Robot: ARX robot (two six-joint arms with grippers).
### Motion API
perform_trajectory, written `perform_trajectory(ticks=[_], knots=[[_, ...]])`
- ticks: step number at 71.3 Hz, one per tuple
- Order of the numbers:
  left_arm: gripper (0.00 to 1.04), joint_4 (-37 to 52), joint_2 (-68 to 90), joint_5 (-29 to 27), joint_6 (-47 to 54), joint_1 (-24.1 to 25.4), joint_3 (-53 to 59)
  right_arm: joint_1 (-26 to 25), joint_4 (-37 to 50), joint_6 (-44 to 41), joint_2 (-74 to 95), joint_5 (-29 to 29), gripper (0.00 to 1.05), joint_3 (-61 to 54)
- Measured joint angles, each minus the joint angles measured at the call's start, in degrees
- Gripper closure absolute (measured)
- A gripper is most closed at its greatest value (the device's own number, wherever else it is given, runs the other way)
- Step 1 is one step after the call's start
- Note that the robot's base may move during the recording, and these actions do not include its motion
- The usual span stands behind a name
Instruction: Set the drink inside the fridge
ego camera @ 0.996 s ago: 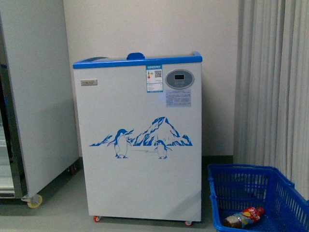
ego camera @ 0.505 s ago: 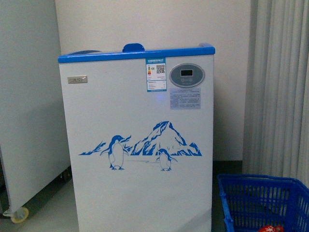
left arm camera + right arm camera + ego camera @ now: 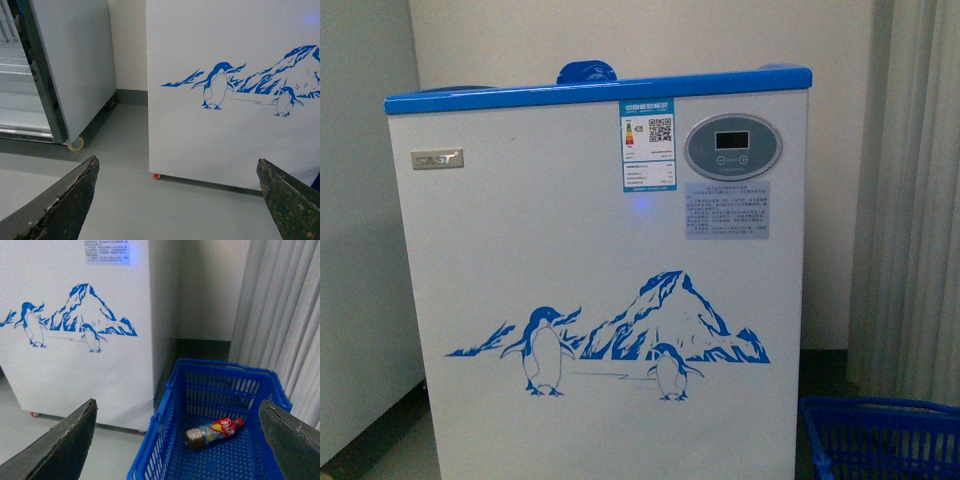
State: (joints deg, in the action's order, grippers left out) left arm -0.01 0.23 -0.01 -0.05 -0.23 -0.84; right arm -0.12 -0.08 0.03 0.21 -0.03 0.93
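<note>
The fridge (image 3: 600,300), a white chest freezer with a blue top rim, penguin picture and oval display, fills the front view; it also shows as fridge (image 3: 235,90) and fridge (image 3: 75,325) in the wrist views. The drink (image 3: 214,431), a small bottle with a red label, lies on its side in a blue basket (image 3: 150,445) on the floor to the fridge's right. My right gripper (image 3: 177,440) hangs open above and short of the basket. My left gripper (image 3: 177,200) is open over bare floor before the fridge. Neither gripper shows in the front view.
A tall grey-white cabinet (image 3: 75,65) on castors stands left of the fridge, its door ajar with shelves showing. Pale curtains (image 3: 285,315) hang at the right behind the basket (image 3: 880,435). Grey floor (image 3: 165,210) lies in front of the fridge.
The fridge has grown larger and shifted in the front view as the camera moved closer. The basket has slid mostly out of the lower right corner, and the drink no longer shows there.
</note>
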Motion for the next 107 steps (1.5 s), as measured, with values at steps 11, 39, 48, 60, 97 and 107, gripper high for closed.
perform_trajectory(ticks=[11, 39, 48, 60, 97, 107], knots=[[0.08, 0.00, 0.00, 0.00, 0.00, -0.02, 0.00, 0.00, 0.00, 0.00, 0.00, 0.00, 0.08, 0.00], [0.08, 0.00, 0.07, 0.04, 0.02, 0.00, 0.00, 0.00, 0.00, 0.00, 0.02, -0.09, 0.08, 0.00], [0.08, 0.00, 0.04, 0.02, 0.00, 0.00, 0.00, 0.17, -0.46, 0.59, 0.44, 0.52, 0.08, 0.13], [0.08, 0.00, 0.02, 0.02, 0.00, 0.00, 0.00, -6.69, -13.66, 20.33, 29.79, 9.99, 0.08, 11.08], [0.08, 0.00, 0.02, 0.02, 0.00, 0.00, 0.00, -15.74, 18.21, 49.24, 114.57, 14.03, 0.08, 37.22], [0.08, 0.00, 0.02, 0.02, 0.00, 0.00, 0.00, -14.16, 16.94, 52.61, 124.76, 15.58, 0.08, 45.44]])
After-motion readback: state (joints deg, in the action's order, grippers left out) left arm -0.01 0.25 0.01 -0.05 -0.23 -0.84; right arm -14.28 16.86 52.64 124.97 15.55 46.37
